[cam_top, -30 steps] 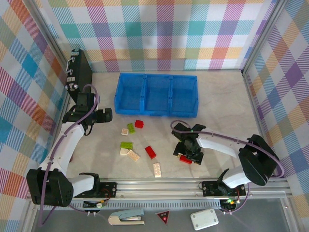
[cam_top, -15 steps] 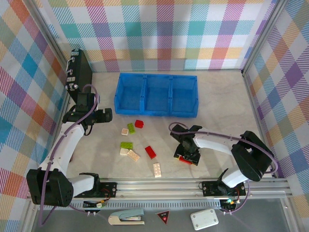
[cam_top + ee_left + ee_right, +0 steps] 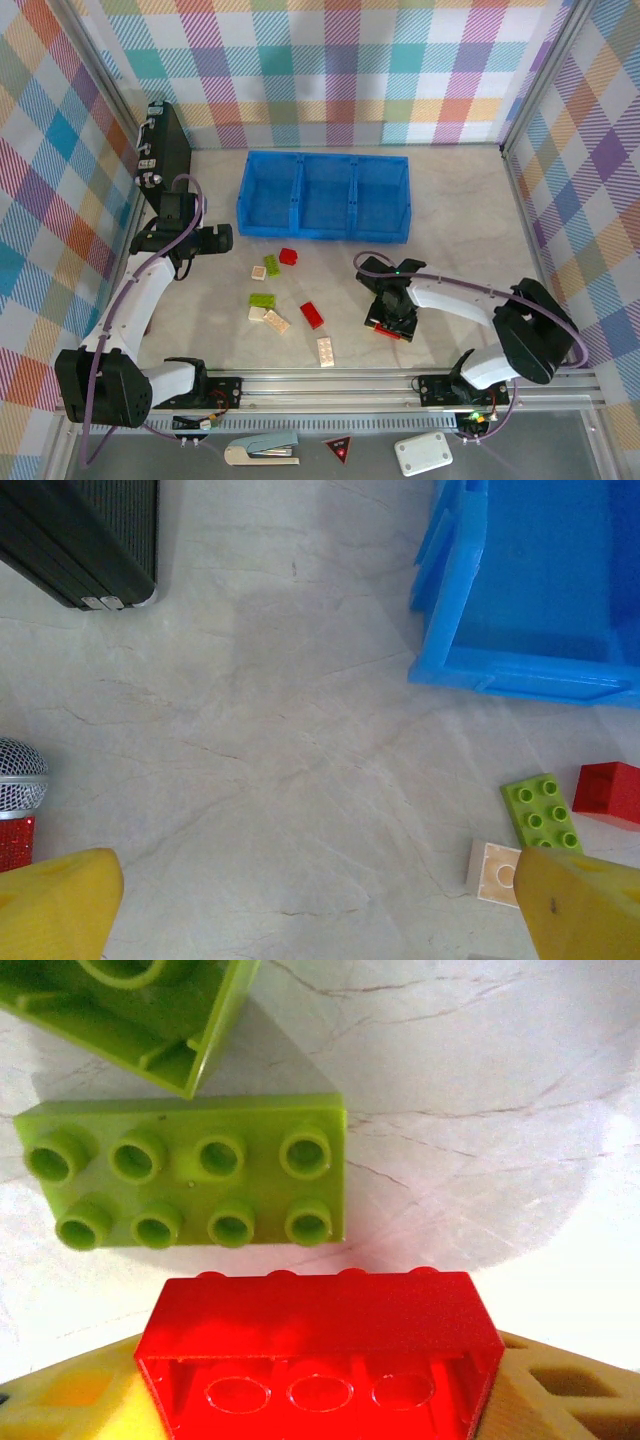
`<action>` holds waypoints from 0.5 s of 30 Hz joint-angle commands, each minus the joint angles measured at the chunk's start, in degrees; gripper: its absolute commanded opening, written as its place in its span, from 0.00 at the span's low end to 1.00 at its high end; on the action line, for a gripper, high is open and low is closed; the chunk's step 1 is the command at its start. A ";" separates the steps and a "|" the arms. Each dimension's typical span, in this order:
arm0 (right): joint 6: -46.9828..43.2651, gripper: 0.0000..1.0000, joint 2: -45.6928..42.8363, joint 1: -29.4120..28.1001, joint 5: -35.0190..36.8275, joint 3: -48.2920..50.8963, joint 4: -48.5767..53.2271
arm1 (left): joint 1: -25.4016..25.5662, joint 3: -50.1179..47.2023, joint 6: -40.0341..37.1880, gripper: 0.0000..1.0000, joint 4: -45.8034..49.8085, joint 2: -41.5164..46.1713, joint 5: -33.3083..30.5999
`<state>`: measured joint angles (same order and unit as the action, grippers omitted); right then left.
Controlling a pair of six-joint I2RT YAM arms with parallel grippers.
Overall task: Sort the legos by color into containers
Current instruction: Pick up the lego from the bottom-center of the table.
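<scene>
The blue tray (image 3: pixel 298 195) with three compartments stands at the back middle; its near corner (image 3: pixel 520 675) shows in the left wrist view. Loose legos lie in front of it: red (image 3: pixel 288 256), lime green (image 3: pixel 271 265), green (image 3: pixel 262 299), cream (image 3: pixel 277 322), red (image 3: pixel 311 315), cream (image 3: pixel 326 351). My right gripper (image 3: pixel 392 322) is low over the table, shut on a red lego (image 3: pixel 320 1350) between its yellow fingers. Two green legos (image 3: pixel 190 1175) lie just beyond it. My left gripper (image 3: pixel 215 238) hangs open and holds nothing; green (image 3: pixel 543 813), red (image 3: pixel 608 794) and cream (image 3: pixel 492 872) legos lie near its right finger.
A black case (image 3: pixel 165 150) leans against the left wall, and its corner (image 3: pixel 85 535) is in the left wrist view. A stapler (image 3: pixel 262 450), a red triangle sign (image 3: pixel 338 448) and a white box (image 3: pixel 422 453) lie in front of the rail.
My right gripper's jaws have closed in on the red lego, and the wrist has shifted slightly. The left arm has not moved.
</scene>
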<state>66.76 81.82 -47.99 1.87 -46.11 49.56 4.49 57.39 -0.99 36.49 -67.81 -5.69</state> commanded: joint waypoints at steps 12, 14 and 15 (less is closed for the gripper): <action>-15.58 0.56 1.56 2.65 5.45 -15.20 11.43 | 0.25 -0.97 -1.18 1.00 0.25 -0.99 -0.82; -18.06 0.56 2.80 3.56 5.75 -17.59 11.44 | 0.27 -0.73 -1.18 1.00 0.51 -1.06 -0.65; -19.65 0.56 3.64 4.25 5.89 -18.99 11.41 | 0.28 -0.65 -1.18 1.00 0.64 -1.17 -0.63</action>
<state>53.17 83.61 -45.08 6.24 -61.95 58.37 4.49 57.12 -1.17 36.45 -68.58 -5.69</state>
